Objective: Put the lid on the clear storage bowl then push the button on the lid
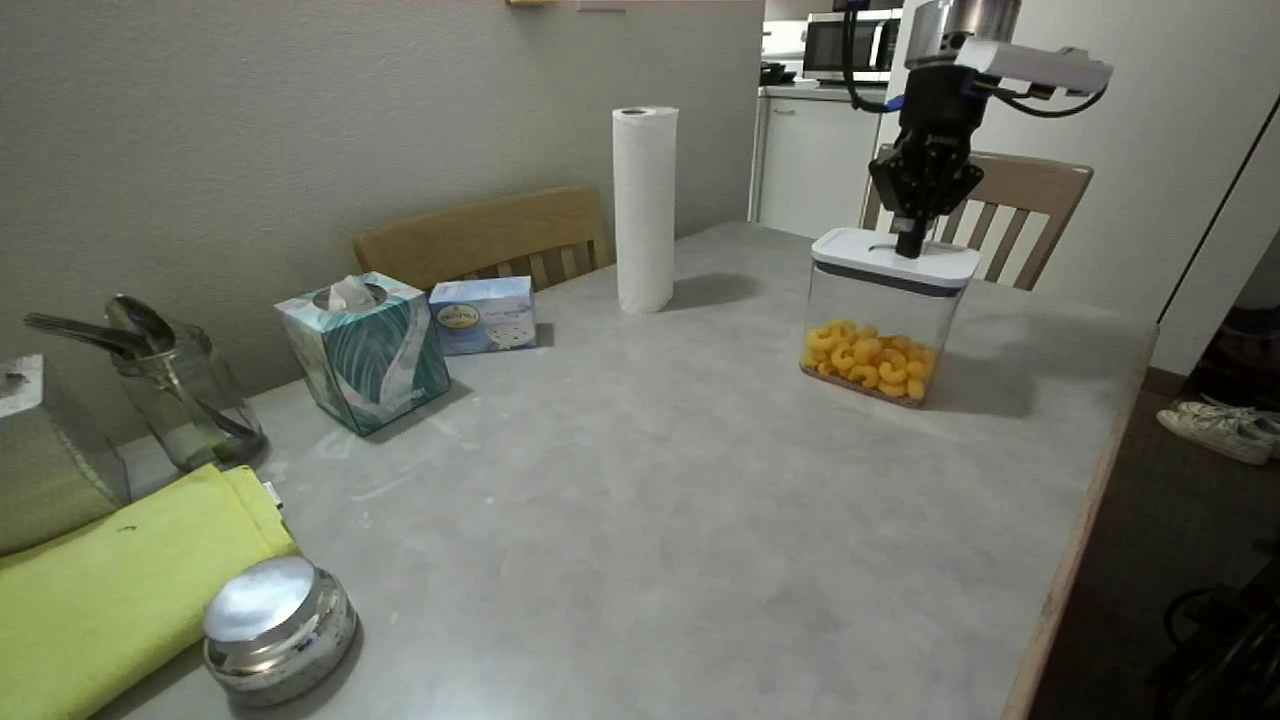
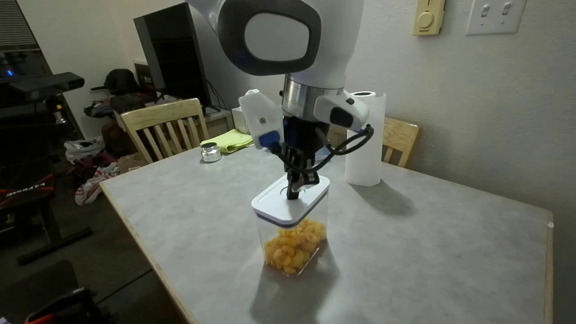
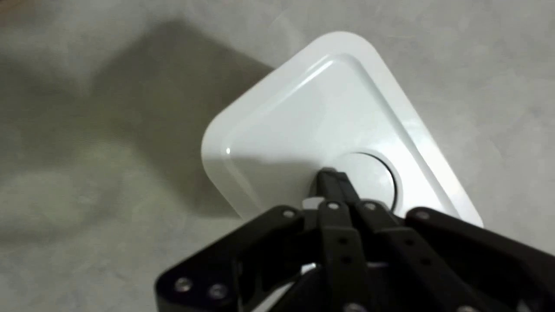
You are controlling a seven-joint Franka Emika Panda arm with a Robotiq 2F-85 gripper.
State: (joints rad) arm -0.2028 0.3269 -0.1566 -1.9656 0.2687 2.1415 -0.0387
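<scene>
The white lid (image 1: 945, 262) lies flat on top of the clear storage bowl (image 1: 870, 298), and yellow-orange pieces fill the bowl's lower part. In an exterior view, the same lid (image 2: 272, 204) covers the bowl (image 2: 269, 231) squarely. My gripper (image 3: 334, 173) points down from above, its fingers together with nothing between them. The fingertips reach the lid at the left edge of the round button (image 3: 373, 175), covering part of it. A dark gap curves along the button's right edge. How far the button is pressed down, I cannot tell.
A paper towel roll (image 1: 645, 210) stands behind the bowl. Farther along the table (image 1: 650, 480) are a teal tissue box (image 1: 365, 350), a tea box (image 1: 487, 315), a jar of cutlery (image 1: 190, 400), a yellow cloth (image 1: 140, 570) and a round metal container (image 1: 280, 630). Chairs surround the table.
</scene>
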